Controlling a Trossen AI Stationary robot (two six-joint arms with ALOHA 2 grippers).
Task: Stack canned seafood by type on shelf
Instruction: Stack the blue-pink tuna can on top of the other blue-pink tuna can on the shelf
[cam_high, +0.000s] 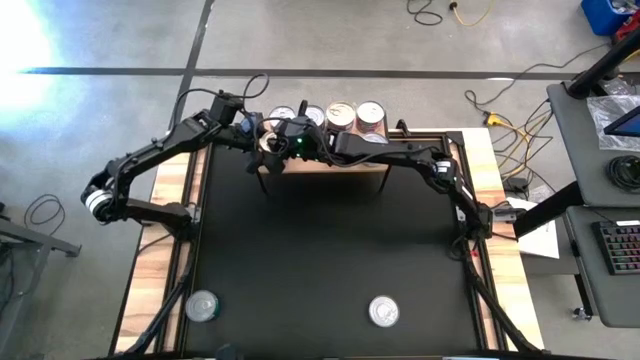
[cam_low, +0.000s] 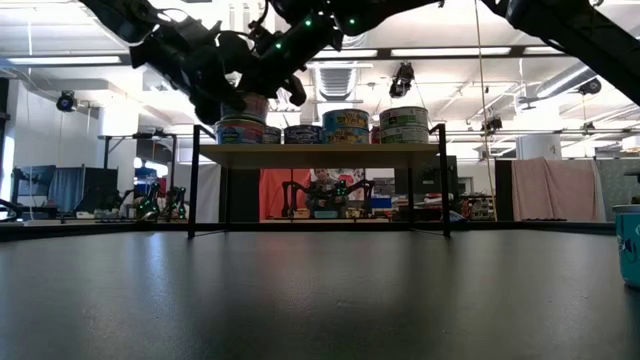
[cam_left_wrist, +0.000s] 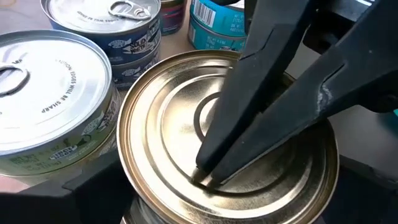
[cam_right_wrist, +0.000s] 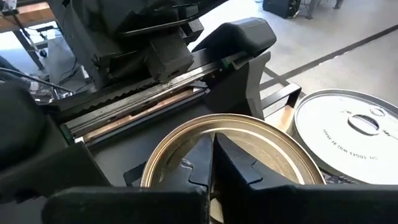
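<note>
Gold-lidded can (cam_left_wrist: 227, 155) sits atop a stack at the left end of the light-wood shelf (cam_high: 330, 166), at the far edge of the desk (cam_high: 495, 200), with both arms crowded over it. Right tool (cam_left_wrist: 208, 175), fingers pinched fully together and holding nothing, presses its tips down on the gold lid. Left tool (cam_high: 266, 143) stands spread as wide as it goes around the same can, apparently having let go. Silver-lidded cans (cam_high: 355, 116) line the shelf beside it, and two more cans (cam_high: 384, 312) wait well apart at the near edge of the black mat (cam_high: 330, 260). By the look of it, the step in hand is seating this can squarely on the one beneath. Done well, the right tool would hold its downward press steady while the left draws straight back, clear of the rim, so the stack is not nudged; only then should the right lift straight up.
</note>
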